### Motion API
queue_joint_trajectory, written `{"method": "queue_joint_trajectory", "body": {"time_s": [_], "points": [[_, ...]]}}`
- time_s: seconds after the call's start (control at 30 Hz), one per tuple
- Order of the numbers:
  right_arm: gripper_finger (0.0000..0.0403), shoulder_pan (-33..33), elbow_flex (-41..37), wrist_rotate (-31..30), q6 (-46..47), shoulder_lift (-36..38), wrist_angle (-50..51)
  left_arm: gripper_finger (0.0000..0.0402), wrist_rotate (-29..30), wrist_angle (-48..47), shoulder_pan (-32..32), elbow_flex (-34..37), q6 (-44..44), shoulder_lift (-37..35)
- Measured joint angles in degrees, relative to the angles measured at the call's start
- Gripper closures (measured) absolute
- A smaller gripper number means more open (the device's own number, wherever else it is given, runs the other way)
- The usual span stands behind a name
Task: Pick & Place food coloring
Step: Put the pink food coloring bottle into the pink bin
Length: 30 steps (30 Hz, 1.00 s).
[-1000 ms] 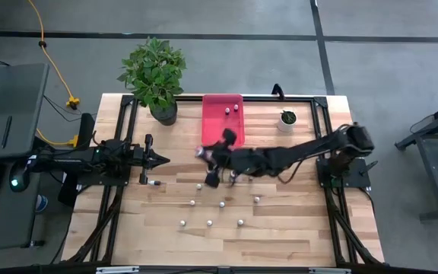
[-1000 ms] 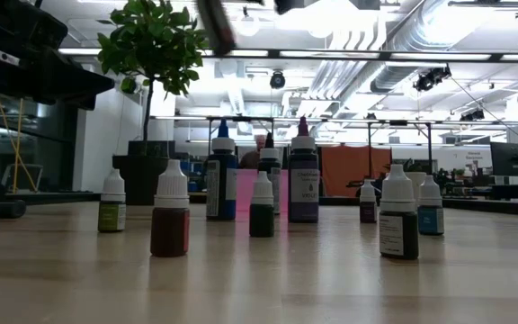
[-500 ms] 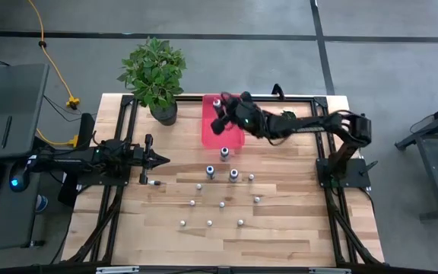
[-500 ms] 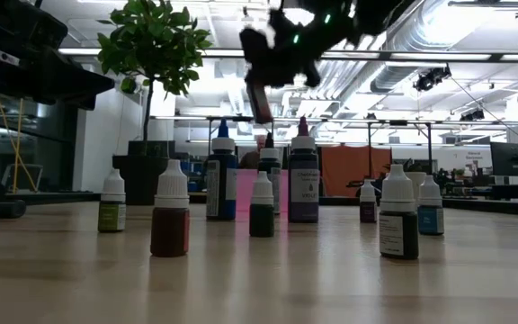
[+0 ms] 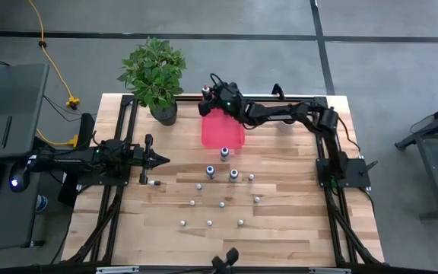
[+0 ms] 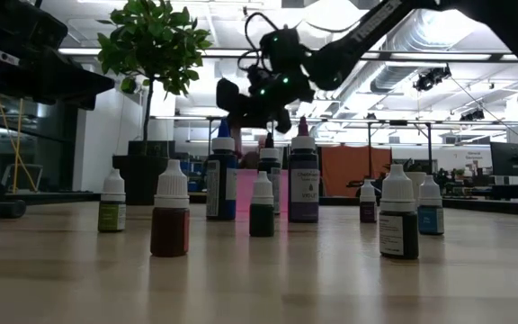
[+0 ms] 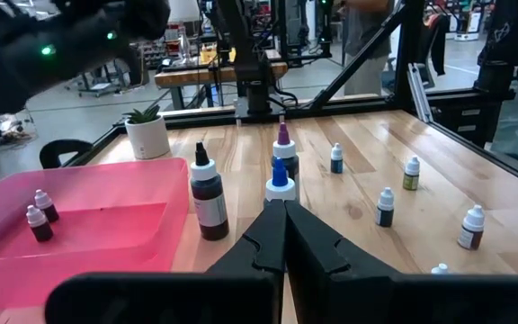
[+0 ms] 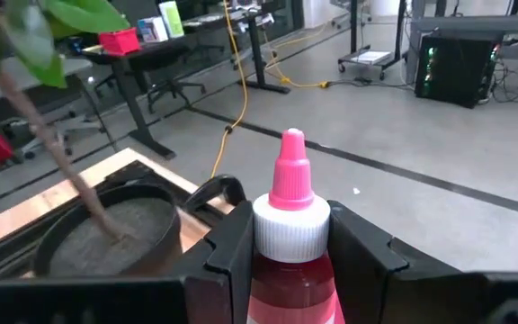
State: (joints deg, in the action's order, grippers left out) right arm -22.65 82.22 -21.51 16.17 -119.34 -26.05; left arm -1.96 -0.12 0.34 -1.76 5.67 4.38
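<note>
My right gripper (image 5: 206,101) is shut on a food coloring bottle (image 8: 291,225) with a pink nozzle, white cap and red body. It is in the air over the far left corner of the pink tray (image 5: 223,133); it also shows in the low view (image 6: 236,101). Three taller bottles (image 5: 224,153) and several tiny white-capped ones (image 5: 222,204) stand upright on the table. Two tiny bottles (image 7: 39,216) stand in the tray. My left gripper (image 5: 160,159) is shut and empty at the table's left. My right gripper pinches the bottle between its two fingers (image 8: 232,256) at the white cap (image 8: 291,270). The fingers lie about level and point toward the table's far left. The bottle stands upright, nozzle up, lifted clear of tray and table.
A big potted plant (image 5: 156,76) stands at the far left, close to my right gripper. A small white pot with a green plant (image 7: 148,135) stands to the right of the tray. The right arm (image 5: 280,113) stretches along the far edge. There is bare wood near the front edge (image 5: 226,243).
My right gripper has come lower from above the bottles at mid-table and gone toward the far edge, across the tray to its far left corner, carrying the bottle clear. The three taller bottles that the arm covered now show.
</note>
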Motion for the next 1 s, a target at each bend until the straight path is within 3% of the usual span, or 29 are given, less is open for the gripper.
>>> {"method": "queue_joint_trajectory", "body": {"time_s": [0.3,1.0], "points": [[0.0294,0.02,-0.75,-8.84,3.25,-1.85,-0.43,0.0401,0.02,0.00,0.02,0.00,0.00,-0.02],[0.0294,1.68,-0.68,-16.73,3.00,-8.32,-7.97,0.0401,0.02,0.00,0.00,0.00,0.00,-0.02]]}}
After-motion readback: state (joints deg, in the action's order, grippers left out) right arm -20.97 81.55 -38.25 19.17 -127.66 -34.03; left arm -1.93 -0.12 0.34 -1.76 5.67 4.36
